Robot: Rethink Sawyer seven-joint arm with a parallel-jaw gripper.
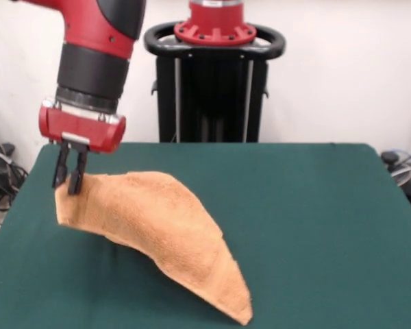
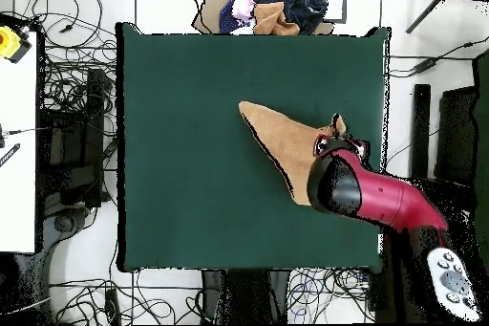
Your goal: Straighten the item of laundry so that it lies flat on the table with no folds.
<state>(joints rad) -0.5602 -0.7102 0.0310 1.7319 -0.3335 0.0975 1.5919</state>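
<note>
The orange-tan towel (image 1: 164,226) lies folded over itself in a long tapering shape on the green table (image 1: 315,226). Its left end is raised off the cloth and its pointed end rests near the front edge. My gripper (image 1: 67,185) hangs from the red arm at the table's left side and is shut on the towel's raised upper corner. In the overhead view the towel (image 2: 282,141) runs from mid-table (image 2: 191,150) toward the right edge. There the red arm (image 2: 382,198) covers the held end and the gripper.
The robot's black pedestal (image 1: 214,75) stands behind the table's far edge. A heap of other clothes (image 2: 277,7) lies beyond the table's top edge in the overhead view. Cables and a white bench (image 2: 14,150) are on the left, a handset (image 2: 454,284) at the lower right.
</note>
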